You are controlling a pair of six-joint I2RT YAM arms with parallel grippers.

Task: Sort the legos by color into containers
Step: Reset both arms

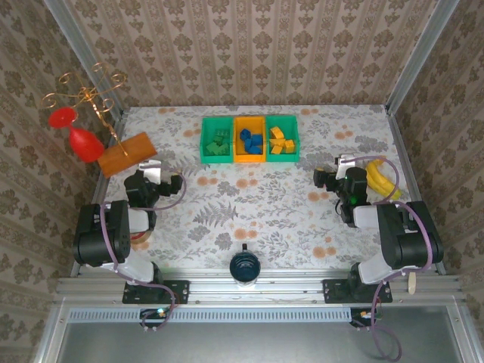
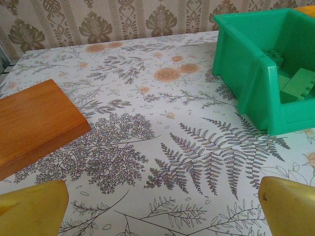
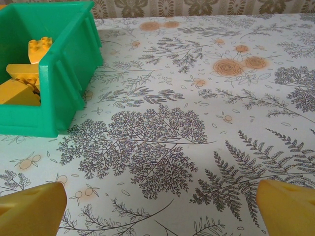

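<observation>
Broadly, going from the left, the wooden block lies flat near the left gripper, whose yellow fingers are spread wide above the flowered tablecloth with nothing between them. Just beyond sits the left green bin holding the green bricks. Joined to it is the orange bin with the blue bricks, then the right green bin with the yellow bricks. The right gripper is likewise spread wide and empty, and the banana lies just beside that arm. No loose brick is visible on the cloth, so the sorting looks done or nearly so. These bricks should handle as light, stiff pieces of smooth hard plastic, unlikely to break but quick to slip or skid away if nudged. The surest hold is probably across two flat opposite side walls, low on the body, rather than on the studded top. Any brick lying against a bin wall would be awkward to reach with the fingers this wide. Much is hard to judge: the bin walls hide the lower bricks, both wrist views cut their bin off at the frame edge, the bricks overlap so they cannot be counted, and from above they are too small to tell one shape from another.
</observation>
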